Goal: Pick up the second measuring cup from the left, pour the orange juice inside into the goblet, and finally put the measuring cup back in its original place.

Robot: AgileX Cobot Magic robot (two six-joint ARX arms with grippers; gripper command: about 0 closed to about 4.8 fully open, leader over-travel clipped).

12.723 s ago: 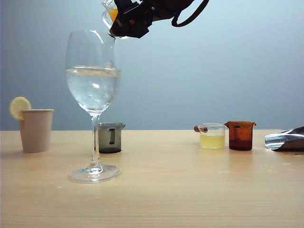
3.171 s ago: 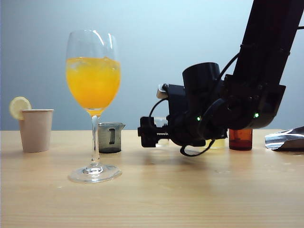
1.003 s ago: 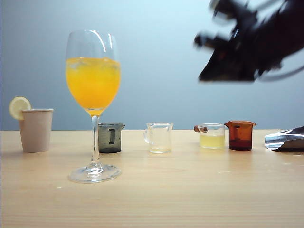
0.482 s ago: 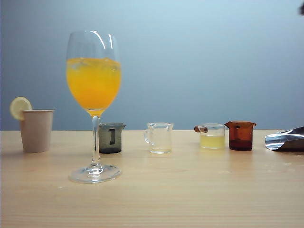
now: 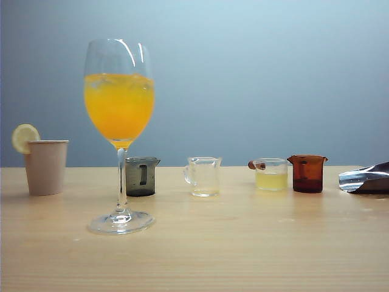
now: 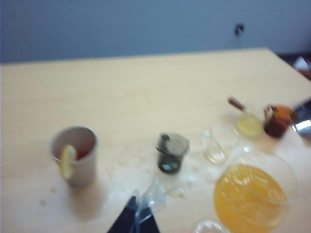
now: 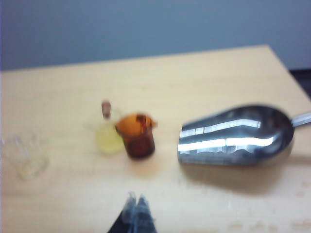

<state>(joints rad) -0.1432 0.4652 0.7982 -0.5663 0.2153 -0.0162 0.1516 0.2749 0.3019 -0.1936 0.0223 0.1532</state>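
both grippers (image 6: 137,217) (image 7: 135,212) high above table (image 5: 243,255)

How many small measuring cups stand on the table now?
4, in one row behind the goblet: smoky grey cup, empty clear cup, pale-yellow-filled cup, amber cup. None seems hidden.

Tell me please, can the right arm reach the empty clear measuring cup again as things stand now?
Probably yes. The right gripper, shut and empty, hangs above the table near the amber cup. The clear measuring cup stands alone, with gaps to the grey cup and the yellow-liquid cup. The jaws must open first.
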